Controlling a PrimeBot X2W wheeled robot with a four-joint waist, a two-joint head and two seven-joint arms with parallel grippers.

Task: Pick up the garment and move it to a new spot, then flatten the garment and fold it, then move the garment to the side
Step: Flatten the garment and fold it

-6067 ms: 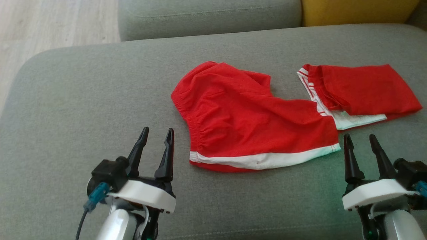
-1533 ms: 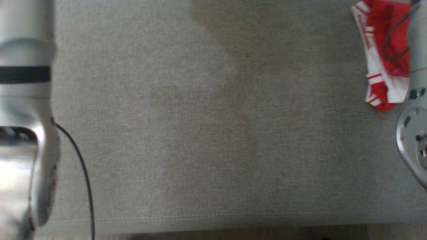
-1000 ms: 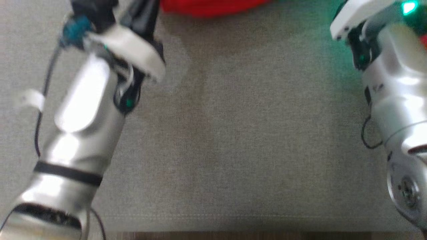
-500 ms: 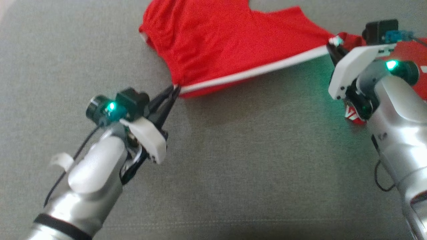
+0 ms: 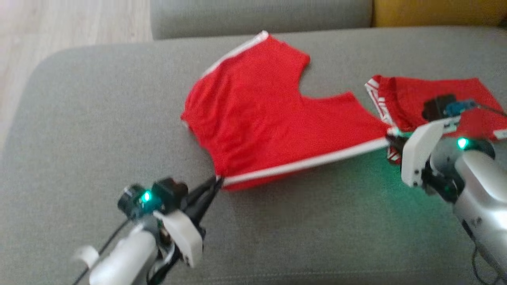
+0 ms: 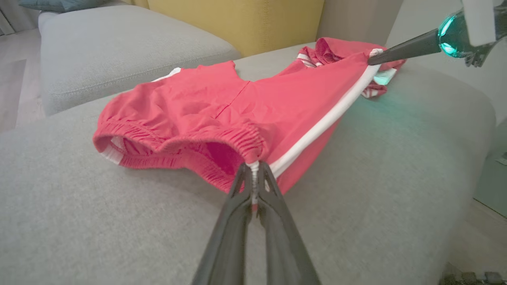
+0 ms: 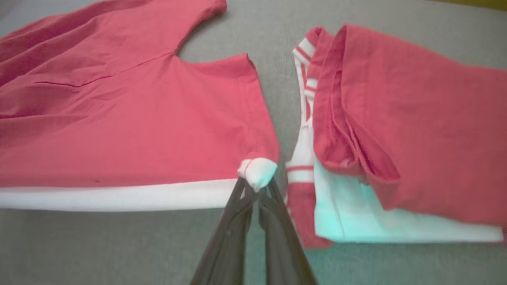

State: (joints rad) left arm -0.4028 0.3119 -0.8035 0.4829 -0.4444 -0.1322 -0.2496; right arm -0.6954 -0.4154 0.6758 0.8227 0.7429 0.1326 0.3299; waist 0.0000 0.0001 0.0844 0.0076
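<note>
The red shorts are spread on the grey sofa seat and are gripped at both ends of one white side stripe. The left fingers are closed on the waistband corner where the stripe begins; the shorts extend ahead of the tips. The right fingers are closed on the hem corner at the stripe's other end. The stripe is drawn nearly straight between the two sets of tips, and that edge appears raised slightly off the seat.

In the left wrist view, the left fingers are pressed together on the stripe end, directly below the gathered elastic waistband. The waistband's gaping opening is exposed here, whereas the head view presents it as a gathered edge. The right fingers are seen at the far corner.

In the right wrist view, a small wad of white fabric is pinched at the tips of the right fingers. The shorts lie to the left of the tips. A folded red-and-white garment lies just to their right, separated from the shorts by a strip of seat. Its layered folds are resolved here; in the head view it is partly covered by the right wrist. A wooden floor and a yellow cushion are seen beyond the seat.
</note>
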